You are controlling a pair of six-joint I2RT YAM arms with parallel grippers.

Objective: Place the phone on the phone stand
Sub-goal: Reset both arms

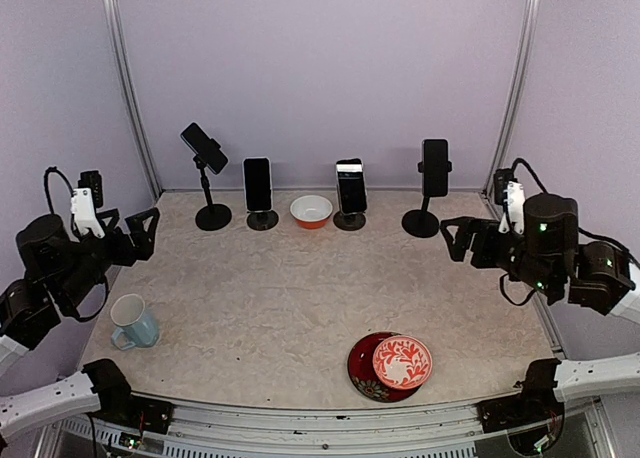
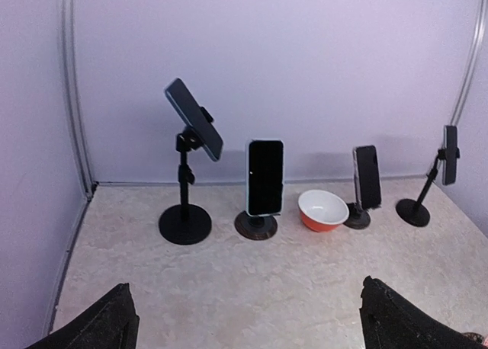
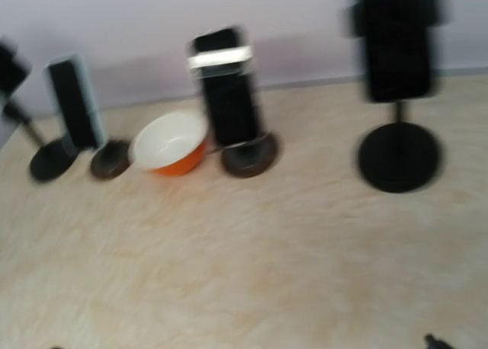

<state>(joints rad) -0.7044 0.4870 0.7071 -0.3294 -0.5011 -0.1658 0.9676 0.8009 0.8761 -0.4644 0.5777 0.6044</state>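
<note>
1. Top external: four phones (image 1: 257,184) already seated on four stands (image 1: 212,216) in a row along the back wall, with a bowl (image 1: 311,211) between the middle two. No phone seen loose on the table (image 1: 300,298).
2. Wide open and empty: left gripper (image 1: 143,233) and right gripper (image 1: 450,240), both well apart from the row.
3. Handling, as judged: rigid, light, glass-faced, slippery. Best pinched across the long side edges, off the screen.
4. Risk: tall stands probably top-heavy, easily tipped by a nudge.

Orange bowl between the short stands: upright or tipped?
Upright. The orange bowl sits on its base, rim up, white inside showing and empty.
</note>
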